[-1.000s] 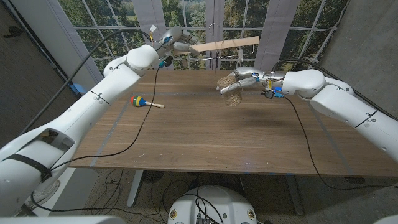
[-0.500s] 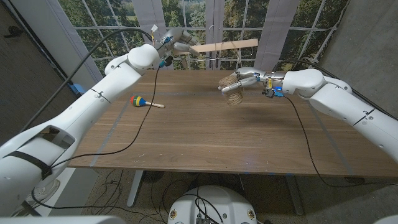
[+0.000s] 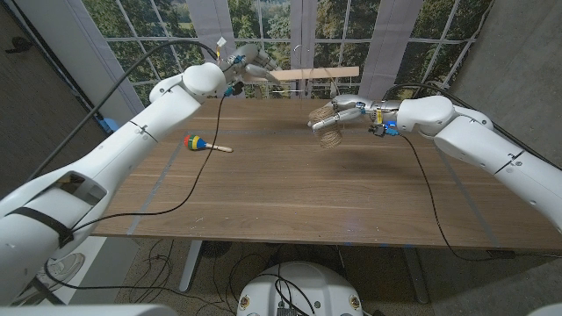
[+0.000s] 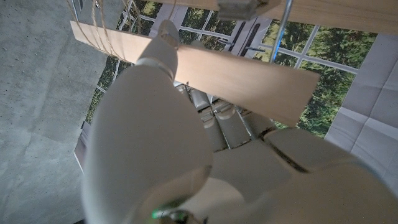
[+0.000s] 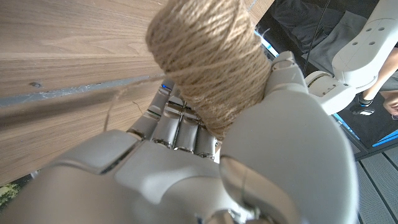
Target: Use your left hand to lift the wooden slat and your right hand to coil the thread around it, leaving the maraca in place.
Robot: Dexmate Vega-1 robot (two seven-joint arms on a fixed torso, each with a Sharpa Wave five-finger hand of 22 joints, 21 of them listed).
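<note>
Slat: wooden slat (image 3: 318,73) up in the air above the table's far edge, against the window; long axis lies across the head view, near level, free end pointing toward the robot's right.
Slat, wrist check: same board (image 4: 205,68) crosses the left wrist view; several turns of thread (image 4: 99,28) already wound near 1 end.
Left hand: left hand (image 3: 248,63) grips the slat at its left end, fingers closed around the board; free length runs out to the right of it.
Spool: twine spool (image 5: 208,59) clasped in the right hand (image 3: 338,112), fingers curled around it; strand leaves the spool toward the slat, too thin to trace in the head view.
Key relation: slat sits above and beyond the right hand, slightly toward the robot's left; spool hangs lower, over the table's far middle, apart from the board. Right hand clearly nearer the slat's free end than its gripped end.
Next move, judged: spool needs to go up and over the board, circling across its long axis, not along it.
Risk, judged: slack strand slipping off the free end.
Maraca: maraca (image 3: 204,143) lies on the table (image 3: 290,189) on the robot's left side, handle pointing right, well apart from both hands.
</note>
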